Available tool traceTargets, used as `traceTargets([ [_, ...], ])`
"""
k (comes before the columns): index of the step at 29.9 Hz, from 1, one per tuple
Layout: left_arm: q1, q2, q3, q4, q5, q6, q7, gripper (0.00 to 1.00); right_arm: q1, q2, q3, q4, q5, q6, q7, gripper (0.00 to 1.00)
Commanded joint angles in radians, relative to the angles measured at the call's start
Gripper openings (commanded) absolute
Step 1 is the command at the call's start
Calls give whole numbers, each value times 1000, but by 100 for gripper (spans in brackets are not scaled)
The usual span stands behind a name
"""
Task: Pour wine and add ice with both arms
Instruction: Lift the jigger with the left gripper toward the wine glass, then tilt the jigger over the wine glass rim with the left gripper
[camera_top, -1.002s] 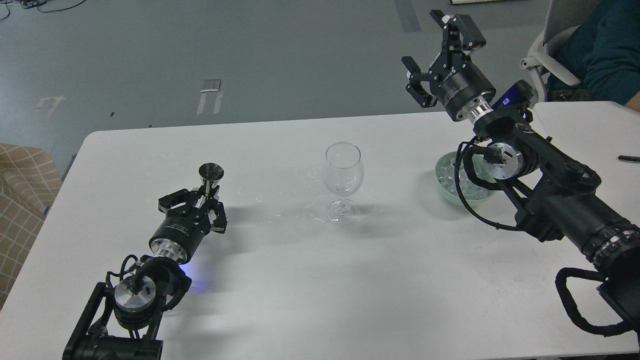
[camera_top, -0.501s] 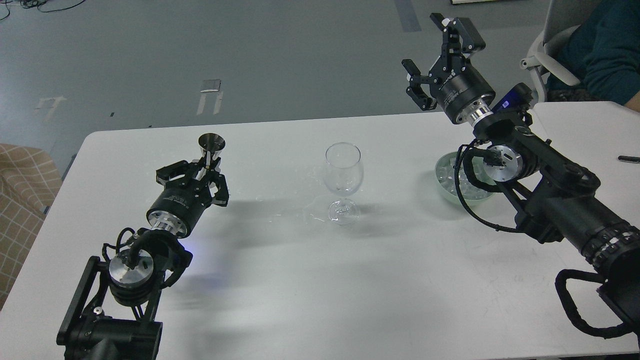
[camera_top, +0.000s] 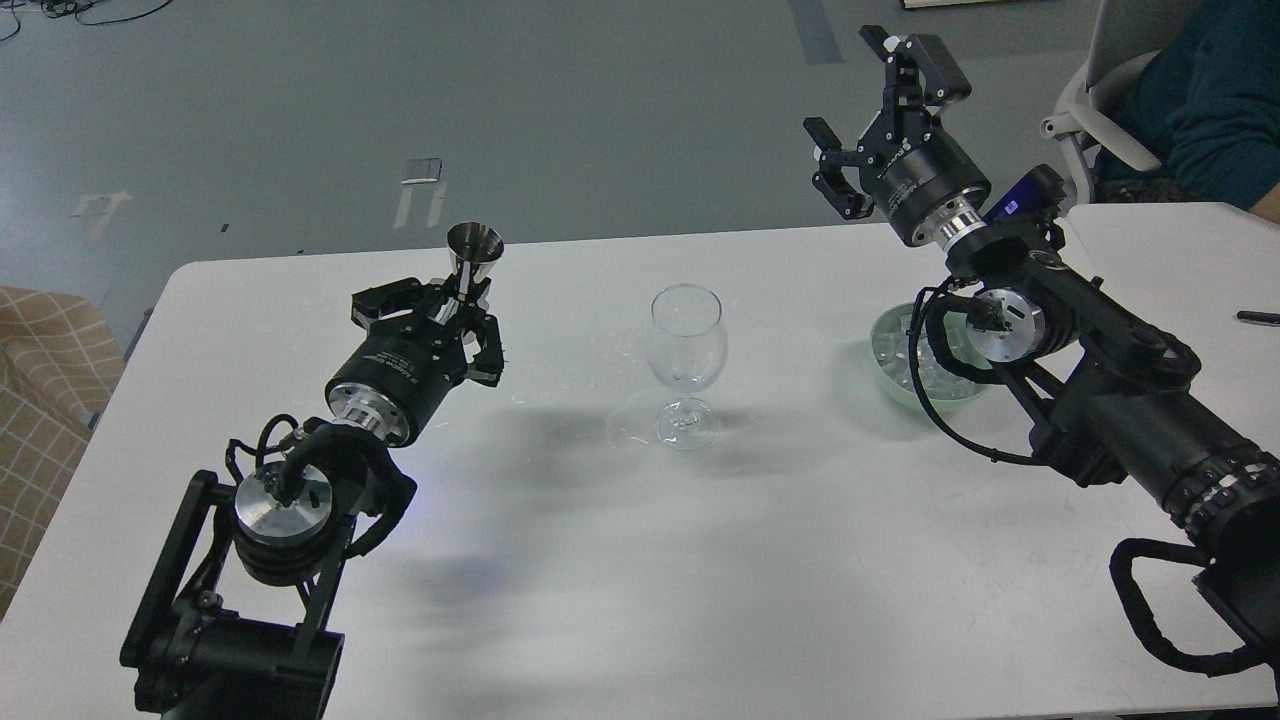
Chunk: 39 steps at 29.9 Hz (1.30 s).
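A clear stemmed glass (camera_top: 686, 350) stands upright at the middle of the white table (camera_top: 700, 560). My left gripper (camera_top: 455, 300) is shut on a small steel jigger (camera_top: 472, 252), held upright above the table, left of the glass. Any wine in the jigger is hidden. My right gripper (camera_top: 868, 110) is open and empty, raised high above the table's far right. Below its arm sits a pale green bowl (camera_top: 890, 375) of ice cubes (camera_top: 935, 372), partly hidden by the arm and cable.
Water drops and smears (camera_top: 620, 430) lie on the table around the glass foot. A black pen (camera_top: 1257, 318) lies at the far right edge. A seated person (camera_top: 1200, 90) and chair are beyond the right corner.
My left gripper has lifted the jigger off the table and carried it up and to the right, toward the glass. The right arm has barely moved.
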Motion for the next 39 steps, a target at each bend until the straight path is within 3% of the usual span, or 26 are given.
traceTargets([
  [1,-11,0,25,-23,1,33,-1,0,-1,0,0,0,0,0,0,100],
  [15,-97,0,112,-55,12,139,-12,0,-8,-1,0,3,0,0,0,100],
  [39,-101,0,240,-62,112,153,-12,0,-20,2,-2,5,-1,0,0,100],
])
